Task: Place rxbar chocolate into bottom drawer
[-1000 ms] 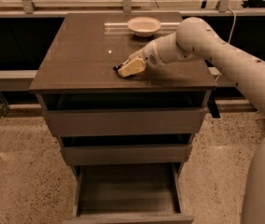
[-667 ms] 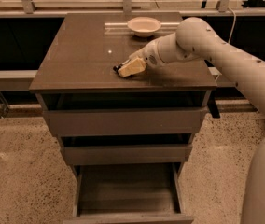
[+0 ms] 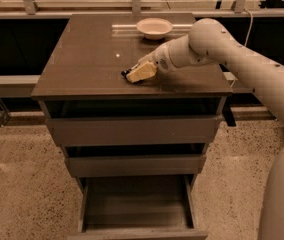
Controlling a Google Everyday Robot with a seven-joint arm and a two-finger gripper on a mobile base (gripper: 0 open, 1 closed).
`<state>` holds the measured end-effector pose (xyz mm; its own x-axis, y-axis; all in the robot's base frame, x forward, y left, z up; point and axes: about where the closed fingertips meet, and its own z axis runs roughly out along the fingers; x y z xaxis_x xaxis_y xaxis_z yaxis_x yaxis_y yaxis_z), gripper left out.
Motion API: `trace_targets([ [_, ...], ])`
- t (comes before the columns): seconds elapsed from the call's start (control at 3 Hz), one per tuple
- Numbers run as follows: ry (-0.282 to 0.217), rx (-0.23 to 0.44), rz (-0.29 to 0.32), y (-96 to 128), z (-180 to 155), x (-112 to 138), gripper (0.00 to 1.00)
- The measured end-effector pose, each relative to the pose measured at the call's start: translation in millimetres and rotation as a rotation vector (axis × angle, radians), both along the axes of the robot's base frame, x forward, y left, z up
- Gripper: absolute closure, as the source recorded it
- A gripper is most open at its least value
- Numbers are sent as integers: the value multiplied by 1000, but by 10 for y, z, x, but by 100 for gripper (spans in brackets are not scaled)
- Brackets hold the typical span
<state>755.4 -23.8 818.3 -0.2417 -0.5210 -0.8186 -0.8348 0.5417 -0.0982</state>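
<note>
On the cabinet top [image 3: 87,59], near its front edge, the gripper [image 3: 141,73] sits low over the bar [image 3: 126,74]. Only a dark end of the wrapper shows, just past the gripper's tip. We cannot tell whether the gripper is spread or pinching the bar.

We judge the bar light, flat and fairly stiff, with a slick wrapper that could slide on the smooth top. We would take it across its narrow width near the middle, pressing squarely rather than at a crimped end. It should not be fragile, though a hard squeeze may dent it.

Of the 3 drawers, the bottom drawer [image 3: 83,209] is pulled out, and its tray shows nothing inside. The 2 upper drawers [image 3: 132,130] look pushed in. 1 bowl [image 3: 154,28] stands at the back of the top, well apart from the bar, and nothing shows in it.
</note>
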Motion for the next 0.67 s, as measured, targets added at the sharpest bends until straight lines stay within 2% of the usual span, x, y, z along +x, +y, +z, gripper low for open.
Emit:
trace_targets([
  [0.67,0,0,0,0,2,0,100],
])
